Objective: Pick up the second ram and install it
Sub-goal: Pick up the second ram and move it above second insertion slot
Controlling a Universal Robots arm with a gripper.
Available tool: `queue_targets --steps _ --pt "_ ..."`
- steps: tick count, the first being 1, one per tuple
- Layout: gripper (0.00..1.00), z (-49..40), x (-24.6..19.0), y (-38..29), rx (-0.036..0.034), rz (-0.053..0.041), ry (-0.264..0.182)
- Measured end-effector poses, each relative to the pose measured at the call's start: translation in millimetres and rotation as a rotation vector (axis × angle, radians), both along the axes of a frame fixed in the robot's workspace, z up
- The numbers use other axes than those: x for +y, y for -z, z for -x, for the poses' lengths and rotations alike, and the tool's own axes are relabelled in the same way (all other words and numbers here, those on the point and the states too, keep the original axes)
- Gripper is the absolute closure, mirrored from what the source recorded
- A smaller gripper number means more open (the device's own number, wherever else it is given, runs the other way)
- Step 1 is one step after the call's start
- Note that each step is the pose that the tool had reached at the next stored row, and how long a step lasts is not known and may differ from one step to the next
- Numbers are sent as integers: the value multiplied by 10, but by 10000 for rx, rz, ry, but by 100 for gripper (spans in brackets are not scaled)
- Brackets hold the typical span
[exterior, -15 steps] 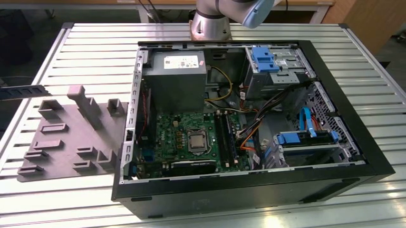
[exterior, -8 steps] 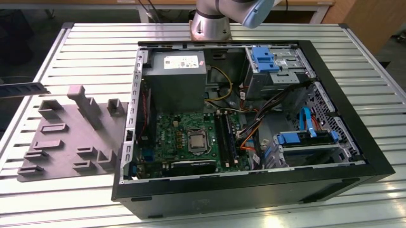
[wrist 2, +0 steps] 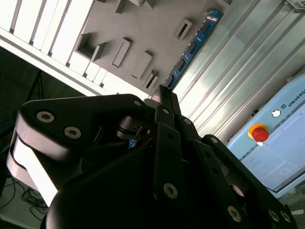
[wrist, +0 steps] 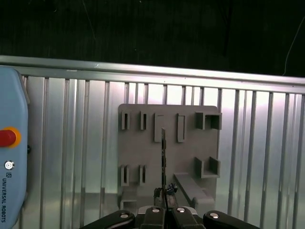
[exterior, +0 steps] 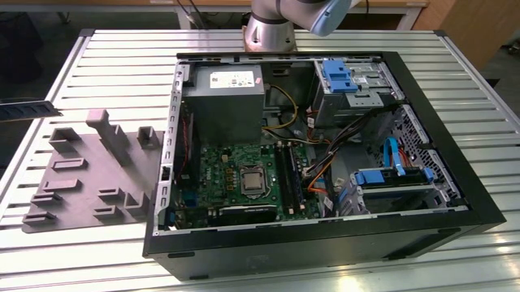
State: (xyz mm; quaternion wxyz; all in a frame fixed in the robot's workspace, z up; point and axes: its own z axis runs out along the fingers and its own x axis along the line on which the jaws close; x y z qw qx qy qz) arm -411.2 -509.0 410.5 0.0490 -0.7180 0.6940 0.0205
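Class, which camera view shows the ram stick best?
The second wrist view: the second ram shows its blue face and black chips, held in the gripper. The first wrist view shows it edge-on. The exterior view shows a dark strip at its left edge, possibly it.

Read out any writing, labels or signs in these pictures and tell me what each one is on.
Light blue pendant: the maker's name in dark capitals, near the red button.
White label on the grey power supply: print too small to read.
The second ram, held in the gripper: no legible marking.
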Motion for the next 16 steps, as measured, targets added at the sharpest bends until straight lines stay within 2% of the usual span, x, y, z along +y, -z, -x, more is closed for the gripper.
queue_targets --steps 5,16 --pt "88 0 0 -1 0 0 0" --pt "88 -84 0 0 0 0 -1"
